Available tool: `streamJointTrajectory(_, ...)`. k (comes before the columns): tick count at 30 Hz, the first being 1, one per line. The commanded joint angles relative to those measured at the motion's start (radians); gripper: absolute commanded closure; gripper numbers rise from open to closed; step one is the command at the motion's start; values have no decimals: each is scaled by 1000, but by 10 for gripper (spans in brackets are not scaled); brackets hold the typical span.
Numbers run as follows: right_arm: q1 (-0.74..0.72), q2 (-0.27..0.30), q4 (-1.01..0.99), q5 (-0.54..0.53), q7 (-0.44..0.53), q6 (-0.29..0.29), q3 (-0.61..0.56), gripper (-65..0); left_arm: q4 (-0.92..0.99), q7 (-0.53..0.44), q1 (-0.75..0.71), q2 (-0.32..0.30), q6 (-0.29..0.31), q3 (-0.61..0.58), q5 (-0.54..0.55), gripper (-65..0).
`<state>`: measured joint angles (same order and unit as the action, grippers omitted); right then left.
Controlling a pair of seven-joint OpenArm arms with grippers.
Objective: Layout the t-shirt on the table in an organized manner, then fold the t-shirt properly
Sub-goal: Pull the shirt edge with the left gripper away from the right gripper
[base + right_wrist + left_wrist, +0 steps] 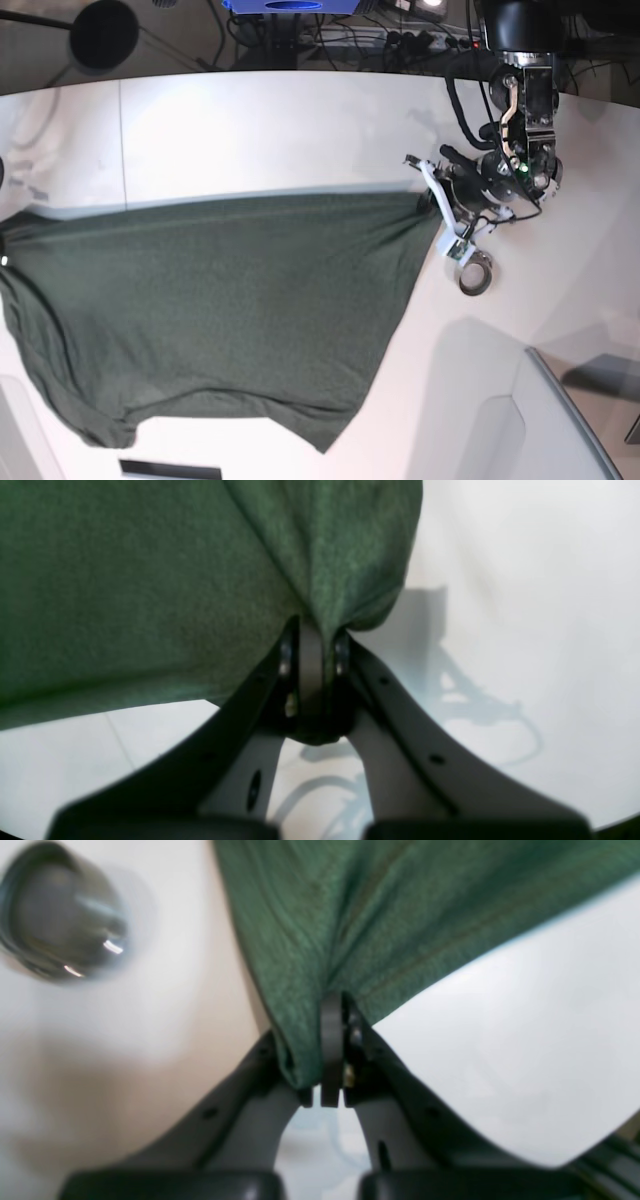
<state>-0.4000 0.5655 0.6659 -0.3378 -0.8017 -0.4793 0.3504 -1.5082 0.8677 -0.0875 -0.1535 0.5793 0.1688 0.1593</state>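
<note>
White table (300, 130) is carrying the t-shirt (220, 300); your left gripper (331, 1050) and right gripper (312, 680) are both clamping its far hem; overstretching is risking slipping cloth.

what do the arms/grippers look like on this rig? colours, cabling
Left gripper: dark grey fingers, black pads, small screw holes. Right gripper looks alike. In the base view, the left arm is black with exposed black cables, white bracket parts, and a small green light.
</note>
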Motion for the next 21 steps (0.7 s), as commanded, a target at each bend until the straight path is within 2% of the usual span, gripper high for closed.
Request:
streamJointTrajectory(1, -15, 34, 13, 1, 12, 3, 12, -3, -18, -11, 2, -11, 0, 4, 1, 0)
streamJointTrajectory(5, -29, 37, 19, 1, 25, 3, 16, -3, -107, -3, -2, -7, -2, -2, 3, 0)
streamJointTrajectory(8, -78, 69, 24, 1, 6, 3, 12, -3, -200, 97, 30, -7, -2, -2, 7, 0)
streamJointTrajectory(11, -80, 78, 24, 1, -25, 3, 20, -3, -239, 166, 41, -5, -2, -5, 1, 0)
streamJointTrajectory(21, 77, 49, 22, 1, 26, 3, 23, -5, -233, 126, -136, -27, -2, -4, 0, 0)
